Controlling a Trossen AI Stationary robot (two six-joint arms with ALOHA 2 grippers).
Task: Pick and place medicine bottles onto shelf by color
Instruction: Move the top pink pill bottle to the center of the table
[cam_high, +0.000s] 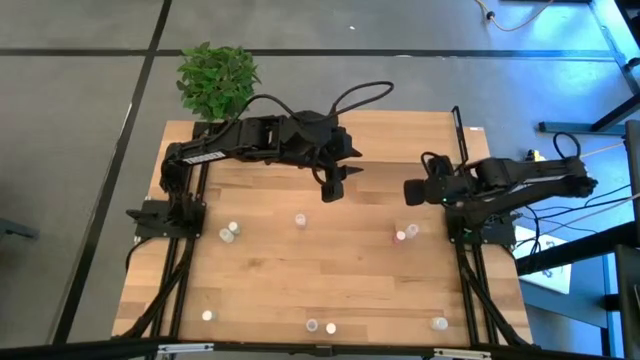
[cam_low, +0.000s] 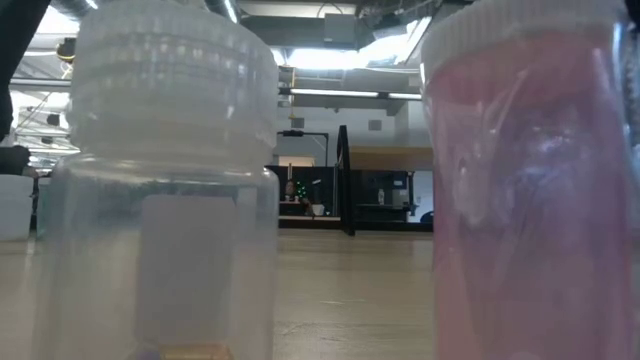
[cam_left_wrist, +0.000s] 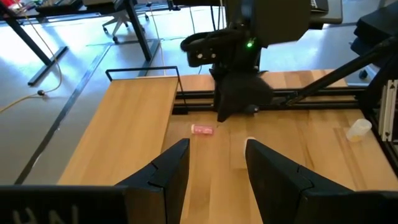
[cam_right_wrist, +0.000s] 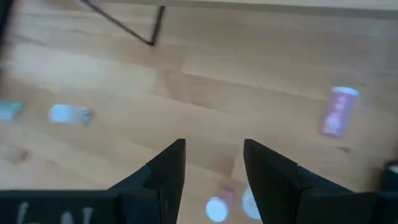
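Small medicine bottles lie scattered on the tabletop: a pink one (cam_high: 401, 236) beside a white one (cam_high: 412, 230), a pair at the left (cam_high: 230, 232), one in the middle (cam_high: 300, 220), several along the near edge (cam_high: 320, 326). The light-wood shelf (cam_high: 400, 135) runs along the far side with a black post (cam_high: 458, 130). My left gripper (cam_left_wrist: 217, 155) hangs open above the far middle of the table (cam_high: 332, 188), holding nothing. My right gripper (cam_right_wrist: 214, 162) is open and tilted down, in the air just far of the pink and white pair (cam_high: 412, 190).
A potted green plant (cam_high: 215, 80) stands at the far left corner. Two bottles stand right before the low camera, a white-capped one (cam_low: 165, 180) and a pink one (cam_low: 530, 180). A pink bottle (cam_right_wrist: 337, 112) lies on its side near my right gripper. Bare wood lies mid-table (cam_high: 330, 270).
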